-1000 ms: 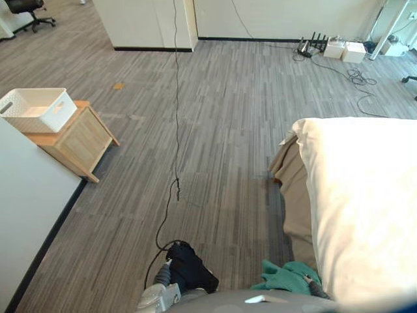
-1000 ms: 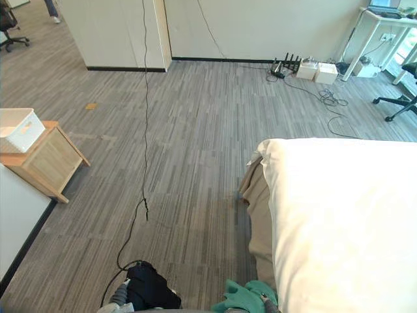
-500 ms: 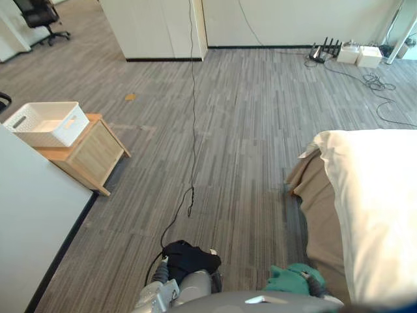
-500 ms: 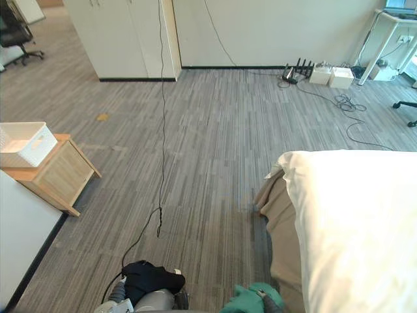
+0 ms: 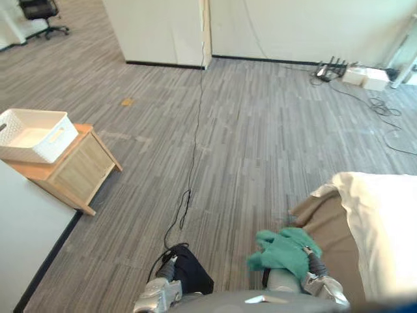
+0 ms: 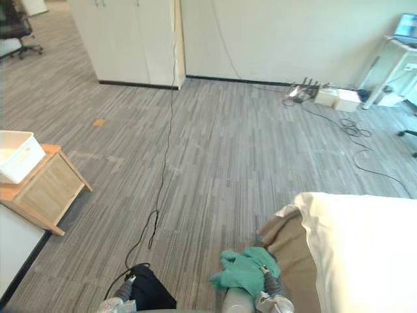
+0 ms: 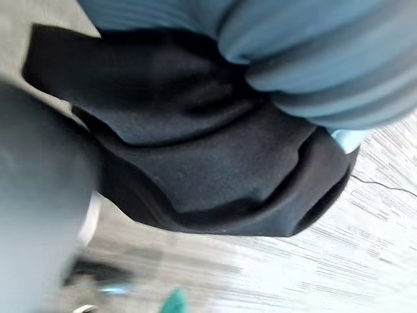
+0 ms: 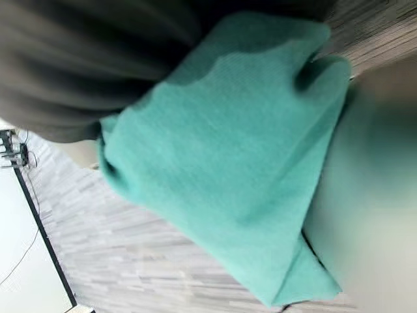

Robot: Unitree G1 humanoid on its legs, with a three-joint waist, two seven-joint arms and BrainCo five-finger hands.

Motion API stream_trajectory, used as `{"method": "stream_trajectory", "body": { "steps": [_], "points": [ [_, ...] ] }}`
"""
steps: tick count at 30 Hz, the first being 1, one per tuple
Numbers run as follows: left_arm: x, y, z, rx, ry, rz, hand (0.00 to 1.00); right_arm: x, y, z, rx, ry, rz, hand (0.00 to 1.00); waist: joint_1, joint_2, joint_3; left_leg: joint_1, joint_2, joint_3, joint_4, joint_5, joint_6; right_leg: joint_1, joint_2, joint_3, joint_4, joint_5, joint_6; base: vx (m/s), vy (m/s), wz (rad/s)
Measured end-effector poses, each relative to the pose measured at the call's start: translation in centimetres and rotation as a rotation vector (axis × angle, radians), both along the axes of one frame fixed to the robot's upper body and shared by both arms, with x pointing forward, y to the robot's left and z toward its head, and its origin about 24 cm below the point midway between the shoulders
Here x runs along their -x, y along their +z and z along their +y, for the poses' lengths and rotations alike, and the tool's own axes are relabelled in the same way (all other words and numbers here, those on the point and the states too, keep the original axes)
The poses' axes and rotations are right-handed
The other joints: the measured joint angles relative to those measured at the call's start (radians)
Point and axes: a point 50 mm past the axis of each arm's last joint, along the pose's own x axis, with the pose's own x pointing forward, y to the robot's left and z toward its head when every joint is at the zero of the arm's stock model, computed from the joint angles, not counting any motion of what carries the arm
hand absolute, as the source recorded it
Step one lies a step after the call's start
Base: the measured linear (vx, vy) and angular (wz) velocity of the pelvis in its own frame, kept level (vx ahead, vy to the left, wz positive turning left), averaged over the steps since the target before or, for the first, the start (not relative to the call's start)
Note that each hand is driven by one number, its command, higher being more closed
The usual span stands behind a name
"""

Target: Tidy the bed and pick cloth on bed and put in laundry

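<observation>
the task is judged to be near its middle. two cloths are already taken up and are carried over the grey floor [image 5: 247, 143]: a black cloth [image 5: 191, 277] at the left hand [image 7: 306, 59] and a green cloth [image 5: 281, 251] at the right hand [image 8: 91, 59]. neither cloth is put in the laundry yet. the white basket [image 5: 34, 134], which is taken to be the laundry basket, stands on a low wooden cabinet [image 5: 75, 171] at the left side and is well apart from both hands, so the way to it and the dropping of both cloths are left to be done. of the bed [image 5: 391, 222] a corner is seen at the right, with a smooth cream cover over a tan sheet [image 5: 333, 238], and no cloth is seen lying on this part. whether the rest of the bed is tidy cannot be told. both arms are kept low and close in front of the body. the left hand is buried under the black cloth, which is bunched around it just past the ribbed cover, and it cannot be told how this hand is set. the right hand is raised a little higher, beside the bed corner, and the green cloth is draped over it. a dark-tipped finger [image 5: 305, 250] is seen laid over the top of the cloth, so the cloth is judged to be clasped by this hand.
</observation>
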Motion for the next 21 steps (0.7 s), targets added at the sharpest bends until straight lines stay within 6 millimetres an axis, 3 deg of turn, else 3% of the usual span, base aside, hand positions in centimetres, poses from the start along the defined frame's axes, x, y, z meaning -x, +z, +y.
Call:
{"method": "stream_trajectory", "body": {
  "steps": [1,2,3,4,5,6,7,8,9,11,12,14,16,17,18,19,20,21],
  "points": [
    [-0.1,0.0,0.1,-0.001,-0.001,-0.007,1.0,-0.2,0.0,0.3,-0.004,0.015,-0.004,1.0,-0.001,-0.008,0.005,0.027,0.015,-0.008,-0.006,-0.008,-0.015,-0.001,0.008,0.025,-0.072,0.053,0.0,0.73,-0.42,0.5],
    [-0.1,0.0,-0.3,0.01,0.002,-0.005,1.0,-0.5,0.1,0.3,-0.002,0.021,-0.01,1.0,-0.008,0.003,0.013,0.063,0.039,-0.022,-0.001,-0.021,-0.035,-0.015,0.018,0.036,0.009,0.106,-0.075,0.5,-0.289,0.18],
    [-0.1,-0.1,-0.8,0.024,-0.002,-0.006,1.0,-0.8,0.2,0.0,0.008,0.024,-0.014,1.0,-0.007,0.008,0.008,0.067,0.055,-0.023,0.006,-0.009,-0.037,-0.031,0.018,0.036,0.073,0.059,-0.074,0.6,-0.368,0.2],
    [-0.1,-0.1,-1.6,0.046,-0.005,-0.007,1.0,-1.4,0.4,-0.1,0.014,0.022,-0.026,1.0,-0.005,0.001,0.012,0.065,0.053,-0.047,0.03,0.031,-0.046,-0.063,-0.003,0.044,0.19,-0.048,-0.084,0.59,-0.381,0.22],
    [-0.1,-0.2,-2.3,0.066,-0.002,0.0,1.0,-1.6,0.5,-0.2,0.024,0.015,-0.028,1.0,-0.019,0.011,0.012,0.052,0.073,-0.079,0.08,0.058,-0.042,-0.064,-0.001,0.03,0.255,-0.129,-0.096,0.58,-0.404,0.26],
    [0.1,-0.2,-2.5,0.075,0.005,0.01,1.0,-1.6,0.5,-0.3,0.029,0.01,-0.025,1.0,-0.021,0.025,0.008,0.037,0.091,-0.096,0.129,0.072,-0.038,-0.055,0.012,0.017,0.269,-0.162,-0.105,0.61,-0.42,0.14],
    [0.3,-0.3,-2.5,0.091,0.047,0.029,1.0,-1.6,0.5,-0.2,0.035,0.006,-0.016,1.0,-0.02,0.044,0.009,-0.011,0.122,-0.129,0.264,0.137,-0.036,-0.014,0.05,0.0,0.271,-0.214,-0.119,0.61,-0.412,-0.02],
    [0.5,-0.4,-2.2,0.099,0.109,0.042,1.0,-1.4,0.3,0.0,0.03,0.012,-0.001,1.0,-0.016,0.045,0.015,-0.071,0.142,-0.161,0.417,0.23,-0.041,0.035,0.085,-0.008,0.248,-0.244,-0.126,0.72,-0.465,-0.16],
    [0.8,-0.3,-1.6,0.108,0.185,0.039,1.0,-1.2,0.1,0.3,0.035,0.043,0.018,1.0,-0.003,0.064,0.021,-0.169,0.162,-0.192,0.657,0.285,-0.078,0.118,0.14,-0.013,0.193,-0.262,-0.136,0.57,-0.349,-0.23],
    [1.1,-0.1,-0.4,0.087,0.268,0.0,1.0,-0.4,-0.3,0.6,0.058,0.1,0.061,1.0,0.008,0.065,0.029,-0.318,0.153,-0.191,0.918,0.241,-0.082,0.268,0.185,-0.037,0.087,-0.27,-0.144,0.54,-0.237,-0.16],
    [0.6,0.3,0.1,0.068,0.288,-0.049,1.0,0.1,-0.5,0.7,0.072,0.136,0.091,1.0,0.029,0.047,0.034,-0.406,0.11,-0.158,0.962,0.205,-0.075,0.353,0.188,-0.049,0.011,-0.271,-0.142,0.59,-0.216,-0.01],
    [-0.1,0.8,0.2,0.058,0.293,-0.103,1.0,0.4,-0.7,1.0,0.084,0.184,0.112,1.0,0.054,0.037,0.036,-0.506,0.067,-0.077,0.919,0.166,-0.072,0.451,0.193,-0.064,-0.088,-0.261,-0.127,0.48,-0.139,0.02],
    [-0.4,0.9,0.4,0.045,0.307,-0.117,1.0,0.4,-0.8,1.6,0.093,0.234,0.122,1.0,0.06,0.026,0.044,-0.555,0.024,0.108,0.672,0.129,-0.036,0.578,0.195,-0.093,-0.206,-0.248,-0.098,0.59,-0.077,0.11],
    [-0.2,0.8,0.6,0.036,0.311,-0.104,1.0,0.5,-0.9,1.8,0.092,0.24,0.127,1.0,0.056,0.023,0.045,-0.543,-0.003,0.208,0.514,0.139,-0.008,0.63,0.196,-0.12,-0.239,-0.252,-0.081,0.66,-0.062,0.37],
    [0.0,0.7,0.6,0.03,0.3,-0.088,1.0,0.7,-0.9,1.8,0.092,0.235,0.129,1.0,0.054,0.025,0.044,-0.524,-0.048,0.339,0.302,0.21,0.082,0.684,0.206,-0.159,-0.262,-0.266,-0.048,0.68,-0.039,0.7],
    [0.2,0.5,0.3,0.028,0.272,-0.066,1.0,0.9,-0.9,1.5,0.092,0.213,0.134,1.0,0.053,0.038,0.036,-0.506,-0.095,0.459,0.116,0.345,0.246,0.722,0.227,-0.194,-0.25,-0.287,-0.01,0.67,-0.012,0.6],
    [0.2,0.5,0.3,0.028,0.271,-0.065,1.0,0.9,-0.9,1.5,0.092,0.212,0.134,1.0,0.053,0.038,0.035,-0.505,-0.097,0.461,0.114,0.345,0.252,0.723,0.228,-0.195,-0.249,-0.288,-0.009,0.67,0.009,1.27],
    [-0.4,0.6,1.3,-0.001,0.231,-0.049,1.0,1.1,-1.2,2.7,0.056,0.192,0.138,1.0,0.056,-0.036,0.016,-0.482,-0.176,0.504,0.039,0.305,0.339,0.749,0.199,-0.216,-0.218,-0.291,0.03,0.63,-0.011,1.13]
  ]
}}
